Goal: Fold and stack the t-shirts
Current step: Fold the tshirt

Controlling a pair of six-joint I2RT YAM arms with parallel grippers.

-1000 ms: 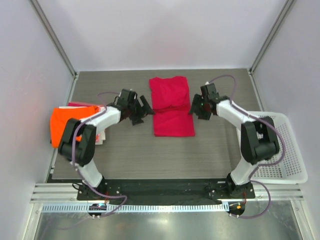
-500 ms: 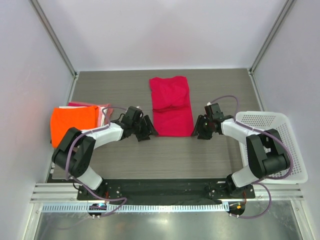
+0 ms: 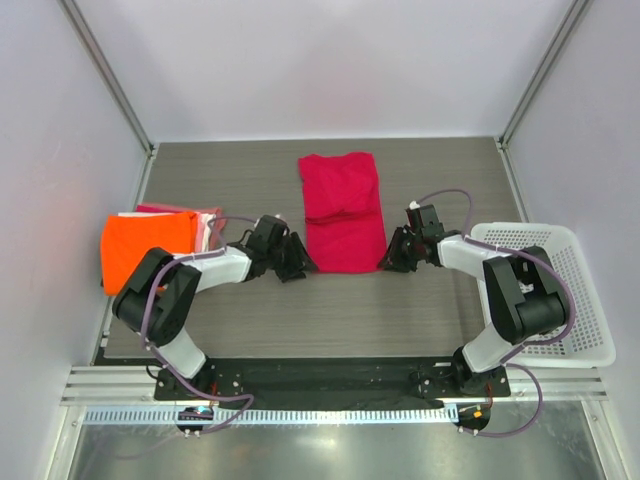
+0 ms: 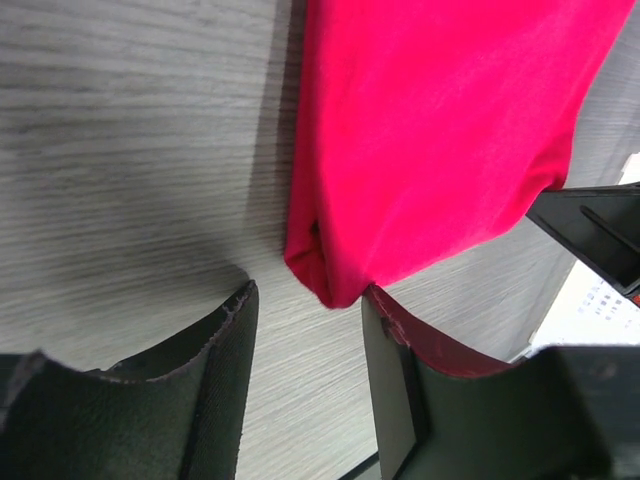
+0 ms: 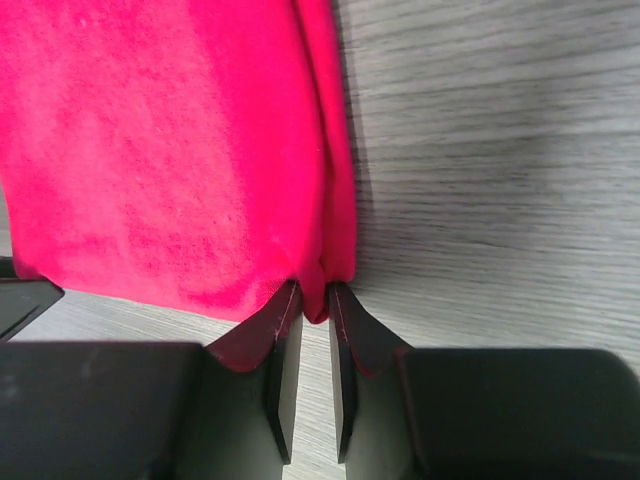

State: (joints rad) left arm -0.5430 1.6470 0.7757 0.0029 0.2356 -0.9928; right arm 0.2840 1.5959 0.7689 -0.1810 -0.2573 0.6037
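Note:
The crimson-red t-shirt (image 3: pixel 343 212) lies folded into a long strip in the middle of the table. My left gripper (image 3: pixel 299 264) sits at its near left corner. In the left wrist view the jaws (image 4: pixel 308 292) stand apart, with the red t-shirt's (image 4: pixel 440 120) corner tip between them and touching one finger. My right gripper (image 3: pixel 391 262) is at the near right corner. Its jaws (image 5: pixel 314 295) are pinched on the corner fold of the red cloth (image 5: pixel 150 150). The orange t-shirt (image 3: pixel 148 248) lies folded at the left on a pale pink one (image 3: pixel 208 224).
A white lattice basket (image 3: pixel 575 310) stands at the right edge beside the right arm. The grey wood-grain table (image 3: pixel 330 310) is walled by white panels at the back and sides.
Both grippers moved from beside the red t-shirt's middle toward me, down to its near corners. Both jaws narrowed, and the right pair closed on the corner.

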